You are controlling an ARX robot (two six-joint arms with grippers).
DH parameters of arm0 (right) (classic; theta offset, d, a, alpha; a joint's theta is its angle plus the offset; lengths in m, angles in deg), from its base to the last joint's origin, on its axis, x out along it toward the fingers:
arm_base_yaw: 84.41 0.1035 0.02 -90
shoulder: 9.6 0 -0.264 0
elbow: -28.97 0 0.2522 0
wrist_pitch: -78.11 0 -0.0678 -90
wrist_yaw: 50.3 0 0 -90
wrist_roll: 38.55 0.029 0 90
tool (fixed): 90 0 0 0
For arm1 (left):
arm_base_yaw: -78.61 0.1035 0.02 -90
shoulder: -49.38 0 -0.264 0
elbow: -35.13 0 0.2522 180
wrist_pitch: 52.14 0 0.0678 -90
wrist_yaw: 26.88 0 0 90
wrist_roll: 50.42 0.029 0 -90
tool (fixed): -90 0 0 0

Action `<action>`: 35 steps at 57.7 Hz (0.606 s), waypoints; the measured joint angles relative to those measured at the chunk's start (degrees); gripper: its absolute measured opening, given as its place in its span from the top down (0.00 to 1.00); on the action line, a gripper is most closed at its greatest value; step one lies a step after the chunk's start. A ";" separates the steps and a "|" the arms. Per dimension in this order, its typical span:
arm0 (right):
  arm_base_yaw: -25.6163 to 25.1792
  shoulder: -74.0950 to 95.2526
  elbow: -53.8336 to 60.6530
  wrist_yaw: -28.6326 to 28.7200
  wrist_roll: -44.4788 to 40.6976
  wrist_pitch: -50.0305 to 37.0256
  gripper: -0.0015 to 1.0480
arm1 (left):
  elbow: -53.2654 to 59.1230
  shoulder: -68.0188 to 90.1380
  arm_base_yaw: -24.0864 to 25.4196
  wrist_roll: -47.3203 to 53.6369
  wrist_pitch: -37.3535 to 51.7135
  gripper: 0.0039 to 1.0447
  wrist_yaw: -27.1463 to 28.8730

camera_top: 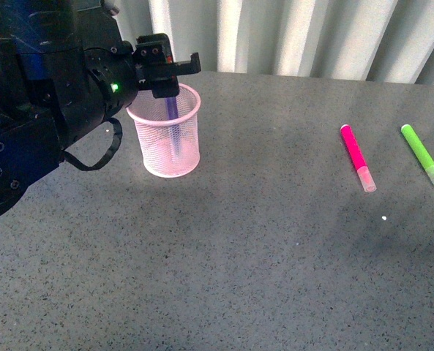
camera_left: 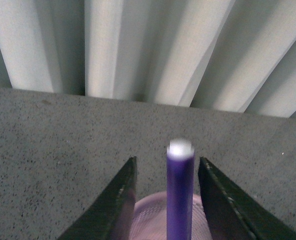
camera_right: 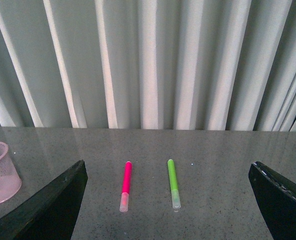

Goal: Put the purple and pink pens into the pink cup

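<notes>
The pale pink mesh cup (camera_top: 167,146) stands on the grey table at the back left. The purple pen (camera_top: 173,121) stands upright inside it. My left gripper (camera_top: 169,69) hovers open just above the cup's rim. In the left wrist view the purple pen (camera_left: 180,195) rises between the two spread fingers without touching them, above the cup (camera_left: 152,220). The pink pen (camera_top: 357,156) lies flat on the table at the right. The right wrist view shows it too (camera_right: 125,185), ahead of my open, empty right gripper (camera_right: 167,200), with the cup (camera_right: 0,175) far to one side.
A lime-green marker (camera_top: 424,156) lies right of the pink pen, roughly parallel to it; it also shows in the right wrist view (camera_right: 173,189). A pleated white curtain (camera_top: 297,33) hangs behind the table's far edge. My left arm (camera_top: 41,110) fills the upper left.
</notes>
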 joint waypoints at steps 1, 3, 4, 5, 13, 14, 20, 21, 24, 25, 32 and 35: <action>0.00 0.00 0.00 0.00 0.00 0.00 0.07 | 0.20 -0.35 0.11 -0.17 -0.37 0.50 -0.13; 0.00 0.00 0.00 -0.02 0.00 0.00 0.07 | 0.57 -1.03 0.39 -0.50 -1.09 0.45 -0.24; 0.00 0.00 0.00 -0.02 0.00 0.00 0.07 | 0.83 -1.73 0.59 -0.70 -1.60 0.42 -0.42; 0.00 0.00 0.00 -0.02 0.00 0.00 0.07 | 0.96 -2.01 0.74 -0.77 -1.84 0.40 -0.52; 0.00 0.00 0.00 0.00 0.00 0.00 0.07 | 2.08 -7.98 3.02 -2.91 -6.62 0.17 -0.96; 0.00 0.00 0.00 0.00 0.00 0.00 0.07 | 2.29 -9.05 3.37 -3.10 -7.52 0.14 -1.07; 0.00 0.00 0.00 0.00 0.00 0.00 0.07 | 4.02 -15.63 5.29 -2.29 -15.30 0.06 -2.80; 0.00 0.00 0.00 0.00 0.00 0.00 0.07 | 4.22 -16.57 5.51 -1.92 -16.98 0.07 -3.28; 0.00 0.00 0.00 0.00 0.00 0.00 0.07 | 5.27 -21.27 6.56 0.02 -25.79 0.06 -6.01; 0.00 0.00 0.00 0.00 0.00 0.00 0.07 | 5.68 -22.67 6.86 0.61 -28.33 0.06 -6.80; 0.00 0.00 0.00 0.00 0.00 0.00 0.07 | 7.80 -27.52 7.61 3.41 -34.03 0.06 -7.85; 0.00 0.00 0.00 -0.02 0.00 0.00 0.07 | 7.80 -27.56 7.61 3.69 -34.07 0.06 -7.82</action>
